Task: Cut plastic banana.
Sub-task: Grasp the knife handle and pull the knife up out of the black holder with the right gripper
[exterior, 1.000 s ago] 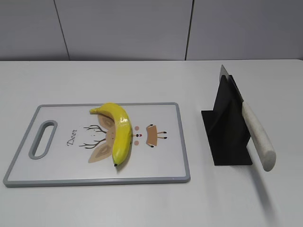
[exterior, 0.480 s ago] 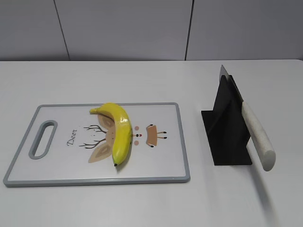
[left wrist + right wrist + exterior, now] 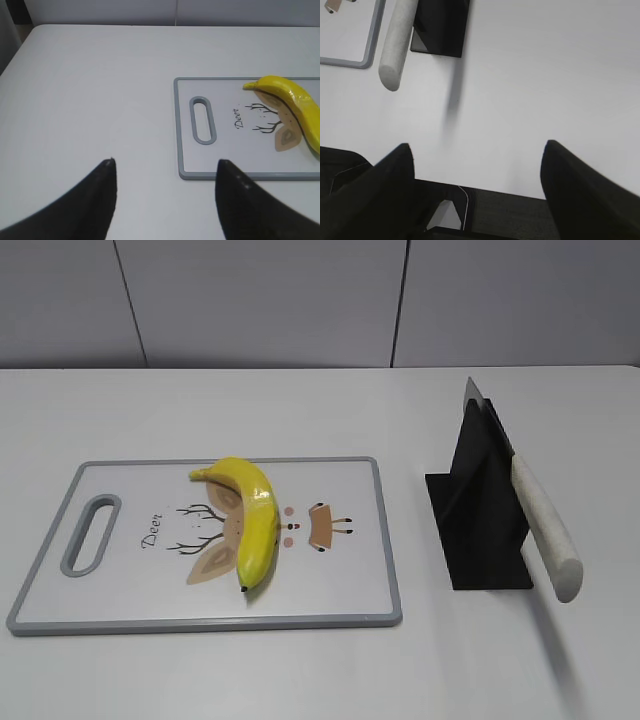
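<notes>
Exterior view: glossy yellow curved plastic banana [image 3: 252,520] lying on grey-rimmed white cutting board [image 3: 340,610], over its deer print; white-handled knife [image 3: 543,525] slotted in black stand [image 3: 478,510] on white desk [image 3: 300,410].
Left wrist view: left pincer [image 3: 165,172] spread open over bare desk, beside board.
Right wrist view: right pincer [image 3: 477,152] spread open, empty, near knife handle.

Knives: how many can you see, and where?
1. The knife sits slotted in the black stand right of the cutting board, pale handle sticking out toward the camera. Nothing else in view could hide another.

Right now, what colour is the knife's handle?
The knife handle is a speckled off-white, sticking out of the black stand. The exterior view shows it best.
</notes>
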Tool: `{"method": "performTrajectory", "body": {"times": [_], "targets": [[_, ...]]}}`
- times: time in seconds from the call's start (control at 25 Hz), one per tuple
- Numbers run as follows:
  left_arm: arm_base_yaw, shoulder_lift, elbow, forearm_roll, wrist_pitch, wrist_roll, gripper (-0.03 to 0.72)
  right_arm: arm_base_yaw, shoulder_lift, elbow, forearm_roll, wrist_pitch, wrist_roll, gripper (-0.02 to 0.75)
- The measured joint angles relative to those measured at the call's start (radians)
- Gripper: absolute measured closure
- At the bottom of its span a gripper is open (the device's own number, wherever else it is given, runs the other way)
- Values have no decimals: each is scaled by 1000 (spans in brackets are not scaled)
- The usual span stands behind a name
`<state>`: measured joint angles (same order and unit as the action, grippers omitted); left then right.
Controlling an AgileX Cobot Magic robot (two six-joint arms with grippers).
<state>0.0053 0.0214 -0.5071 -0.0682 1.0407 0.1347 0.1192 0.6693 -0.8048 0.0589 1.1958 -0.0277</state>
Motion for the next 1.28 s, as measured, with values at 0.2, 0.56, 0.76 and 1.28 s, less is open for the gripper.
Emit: {"method": "performTrajectory", "body": {"times": [0.2,0.56,0.76,1.28], "targets": [[0,0,0,0,0,0,94,18,144,-79,10,0,6,146],[0,0,0,0,0,0,95,203,369,-229,15,1,106,195],[0,0,0,0,0,0,97,298,507,-261,9,0,181,197],[0,0,0,0,0,0,97,311,811,-263,0,-56,271,198]]}}
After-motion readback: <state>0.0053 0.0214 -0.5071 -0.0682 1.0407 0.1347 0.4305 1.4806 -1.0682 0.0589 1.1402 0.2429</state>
